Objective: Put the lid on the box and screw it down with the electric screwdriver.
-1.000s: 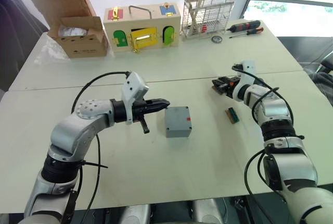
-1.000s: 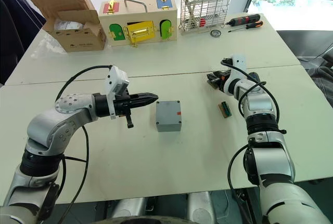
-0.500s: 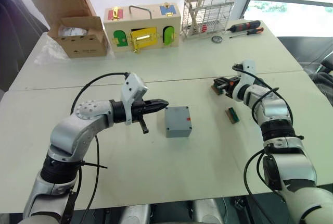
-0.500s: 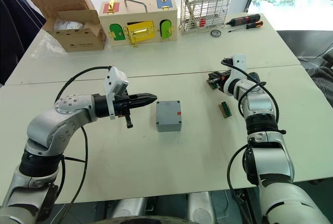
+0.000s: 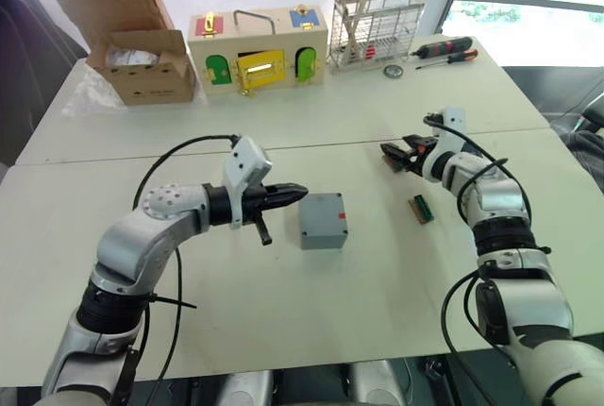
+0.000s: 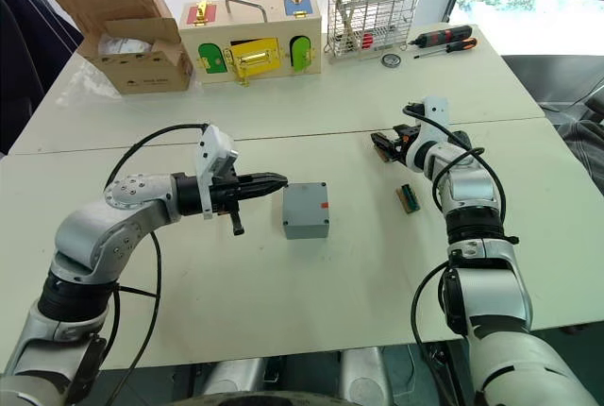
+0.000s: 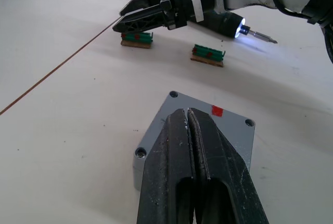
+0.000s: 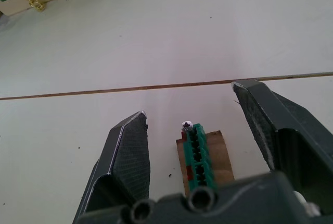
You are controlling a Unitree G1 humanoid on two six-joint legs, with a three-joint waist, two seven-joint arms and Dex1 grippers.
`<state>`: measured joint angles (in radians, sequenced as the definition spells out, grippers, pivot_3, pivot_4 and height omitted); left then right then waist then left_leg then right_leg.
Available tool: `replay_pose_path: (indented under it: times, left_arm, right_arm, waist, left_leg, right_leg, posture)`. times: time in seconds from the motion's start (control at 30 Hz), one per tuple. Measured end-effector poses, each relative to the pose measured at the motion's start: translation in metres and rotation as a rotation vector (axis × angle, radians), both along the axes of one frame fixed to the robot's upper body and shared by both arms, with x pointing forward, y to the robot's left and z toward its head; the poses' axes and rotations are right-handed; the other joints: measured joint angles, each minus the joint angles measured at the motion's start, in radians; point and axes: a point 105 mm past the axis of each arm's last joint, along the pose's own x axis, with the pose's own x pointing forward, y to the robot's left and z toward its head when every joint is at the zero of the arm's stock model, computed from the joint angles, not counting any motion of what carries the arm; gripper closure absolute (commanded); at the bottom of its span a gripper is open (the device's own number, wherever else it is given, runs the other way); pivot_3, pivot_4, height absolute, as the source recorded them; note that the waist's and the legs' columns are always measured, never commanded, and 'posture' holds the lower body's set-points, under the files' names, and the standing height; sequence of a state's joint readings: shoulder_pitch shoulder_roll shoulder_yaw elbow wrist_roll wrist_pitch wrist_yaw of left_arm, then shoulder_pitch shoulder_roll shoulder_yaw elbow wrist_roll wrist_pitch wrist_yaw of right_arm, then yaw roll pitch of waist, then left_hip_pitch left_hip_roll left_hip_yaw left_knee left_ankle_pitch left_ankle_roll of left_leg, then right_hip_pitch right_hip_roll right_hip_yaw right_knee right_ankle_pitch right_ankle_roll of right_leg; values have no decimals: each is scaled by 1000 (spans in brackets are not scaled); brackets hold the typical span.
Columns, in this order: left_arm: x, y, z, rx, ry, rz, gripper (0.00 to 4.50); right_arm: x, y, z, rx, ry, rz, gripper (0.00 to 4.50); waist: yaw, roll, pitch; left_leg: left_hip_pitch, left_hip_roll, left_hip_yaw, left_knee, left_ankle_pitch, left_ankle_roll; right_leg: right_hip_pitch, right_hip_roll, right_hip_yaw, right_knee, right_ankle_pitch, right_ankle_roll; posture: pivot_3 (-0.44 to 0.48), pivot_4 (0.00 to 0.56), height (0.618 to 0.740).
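Lid (image 5: 323,219) on box (left gripper (image 5: 294,192) closed beside).

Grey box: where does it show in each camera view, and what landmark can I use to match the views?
Left eye view: the grey box is near the picture's centre.
Right eye view: near the centre again.
Left wrist view: just beyond the left gripper, partly hidden by its fingers.
Shared landmark: the green connector block, lying apart from the box on the robot's right.
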<state>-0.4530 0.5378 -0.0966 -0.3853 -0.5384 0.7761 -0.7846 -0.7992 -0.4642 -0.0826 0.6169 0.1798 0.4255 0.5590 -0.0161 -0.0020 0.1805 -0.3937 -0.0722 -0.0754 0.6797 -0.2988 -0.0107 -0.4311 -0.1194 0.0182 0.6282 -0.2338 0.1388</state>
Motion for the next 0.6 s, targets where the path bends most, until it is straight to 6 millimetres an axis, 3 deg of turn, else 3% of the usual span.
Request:
replay_pose_path:
  times: [0.03, 0.13, 0.3, 0.6]
  left_arm:
    - [0, 0, 0, 0, 0, 0, 4500]
    - [0, 0, 0, 0, -2, 1, 4500]
    - [0, 0, 0, 0, -5, 2, 4500]
    - [1, 0, 0, 1, -5, 5, 4500]
  right_arm:
    - [0, 1, -1, 3, 4, 2, 1632]
    - [0, 4, -2, 7, 5, 7, 2214]
    - [0, 4, -3, 8, 7, 6, 4440]
    - [0, 4, -3, 6, 9, 5, 4440]
  waist:
    - [0, 0, 0]
    - [0, 0, 0]
    - [0, 0, 0]
    - [0, 0, 0]
  left_leg:
    - [0, 0, 0, 0, 0, 0]
    - [0, 0, 0, 0, 0, 0]
    - [0, 0, 0, 0, 0, 0]
    - [0, 0, 0, 0, 0, 0]
  right_leg:
    - [0, 0, 0, 0, 0, 0]
    - [0, 0, 0, 0, 0, 0]
    - [0, 0, 0, 0, 0, 0]
    - [0, 0, 0, 0, 0, 0]
  posture:
    - [0, 150, 734]
    - [0, 150, 734]
    - [0, 150, 734]
    - [0, 150, 734]
